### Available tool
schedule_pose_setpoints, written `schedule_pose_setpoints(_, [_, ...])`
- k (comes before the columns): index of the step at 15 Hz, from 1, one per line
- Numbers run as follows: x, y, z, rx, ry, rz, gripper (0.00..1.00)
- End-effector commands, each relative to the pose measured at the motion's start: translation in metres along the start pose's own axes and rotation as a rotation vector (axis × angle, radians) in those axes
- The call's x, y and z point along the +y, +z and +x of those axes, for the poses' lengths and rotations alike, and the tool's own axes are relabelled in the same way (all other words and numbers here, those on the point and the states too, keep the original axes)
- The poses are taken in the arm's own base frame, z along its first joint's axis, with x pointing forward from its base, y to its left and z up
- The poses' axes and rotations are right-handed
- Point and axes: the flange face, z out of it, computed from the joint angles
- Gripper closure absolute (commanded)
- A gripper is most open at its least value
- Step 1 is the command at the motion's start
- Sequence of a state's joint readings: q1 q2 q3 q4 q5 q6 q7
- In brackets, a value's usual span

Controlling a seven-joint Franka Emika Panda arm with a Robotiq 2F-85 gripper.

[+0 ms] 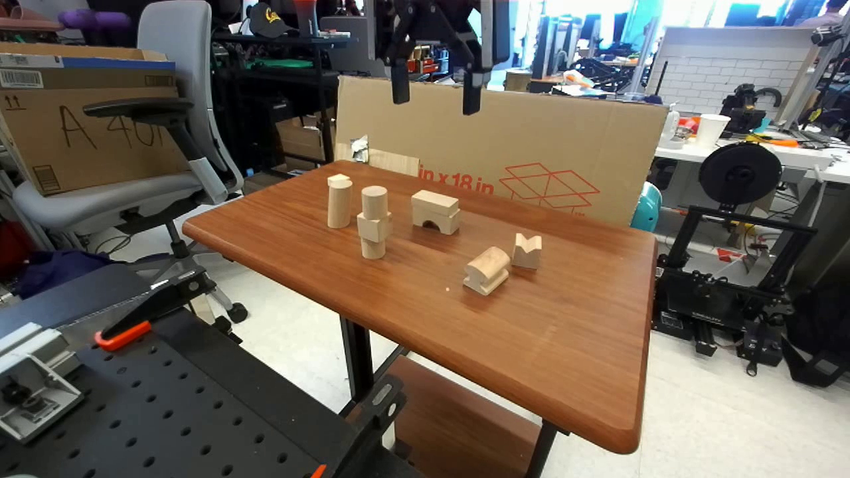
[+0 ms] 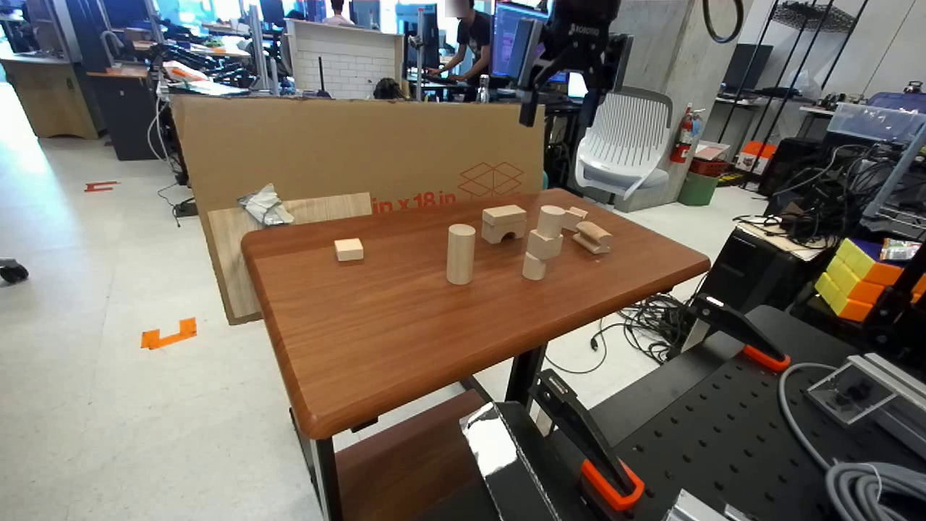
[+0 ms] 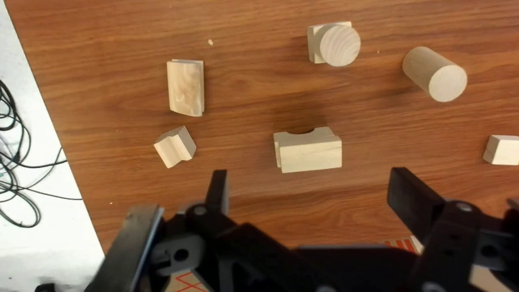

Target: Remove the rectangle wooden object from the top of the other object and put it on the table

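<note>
The rectangle wooden object, a small flat pale bar, lies on top of the other object. In the exterior views the bar (image 1: 435, 200) (image 2: 504, 214) sits flat over the low arched block (image 1: 451, 222) (image 2: 494, 233). In the wrist view the bar (image 3: 311, 157) covers most of the block (image 3: 300, 138), whose hollow edge shows. Both rest on the reddish-brown table (image 1: 564, 332) (image 2: 376, 325), toward its far edge by the cardboard. My gripper (image 1: 435, 103) (image 2: 559, 117) is open and empty, high above the table. In the wrist view its fingers (image 3: 309, 178) stand wide apart, bar between and beyond them.
A stack of round and square pieces (image 1: 374, 226) and a tall round peg (image 1: 339, 204) stand near the pair. A curved-top block (image 1: 488, 269), a notched block (image 1: 526, 252) and a small block (image 2: 349, 250) also lie on the table. A cardboard sheet (image 1: 564, 133) stands behind.
</note>
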State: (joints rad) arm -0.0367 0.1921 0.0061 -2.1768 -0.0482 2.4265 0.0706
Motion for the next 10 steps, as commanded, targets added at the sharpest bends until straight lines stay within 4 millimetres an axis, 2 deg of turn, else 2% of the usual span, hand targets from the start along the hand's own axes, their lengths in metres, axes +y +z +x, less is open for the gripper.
schedule_pose_setpoints(1, [-0.006, 0.025, 0.022, -0.013, -0.053, -0.004, 0.00])
schedule_pose_setpoints(6, [-0.018, 0.058, 0.034, -0.050, -0.072, -0.001, 0.00])
schedule_pose_setpoints(10, [-0.026, 0.077, 0.041, -0.068, -0.082, -0.014, 0.00])
